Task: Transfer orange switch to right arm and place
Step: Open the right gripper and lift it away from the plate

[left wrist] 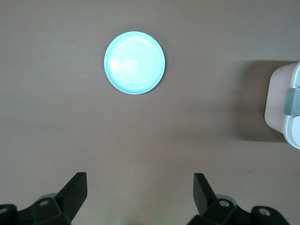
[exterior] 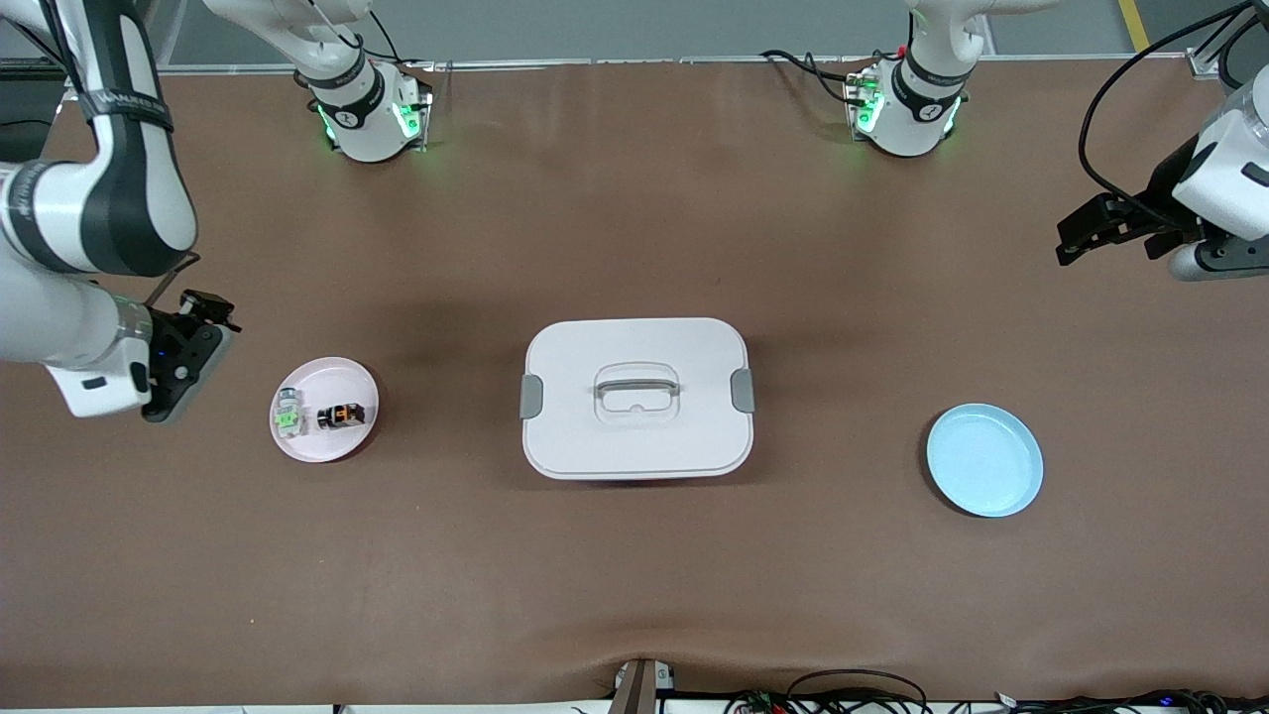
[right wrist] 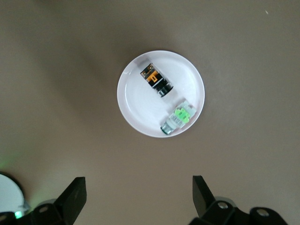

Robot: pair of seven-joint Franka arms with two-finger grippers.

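Note:
The orange switch [exterior: 341, 415], a tiny black block with an orange face, lies on a small pink plate [exterior: 342, 378] toward the right arm's end of the table. It also shows in the right wrist view [right wrist: 157, 80] on that plate [right wrist: 139, 110]. A clear-and-green switch [exterior: 288, 414] lies beside it on the same plate. My right gripper [exterior: 193, 357] hangs open and empty over the table beside the plate; its own view [right wrist: 139, 192] shows both jaws wide apart. My left gripper [exterior: 1073, 238] is open and empty in the air at the left arm's end, as its own view [left wrist: 140, 192] shows.
A white lidded box [exterior: 636, 397] with grey latches and a handle stands mid-table and shows at the edge of the left wrist view [left wrist: 281, 105]. An empty light-blue plate [exterior: 984, 459] lies toward the left arm's end [left wrist: 134, 56]. Cables run along the table's nearest edge.

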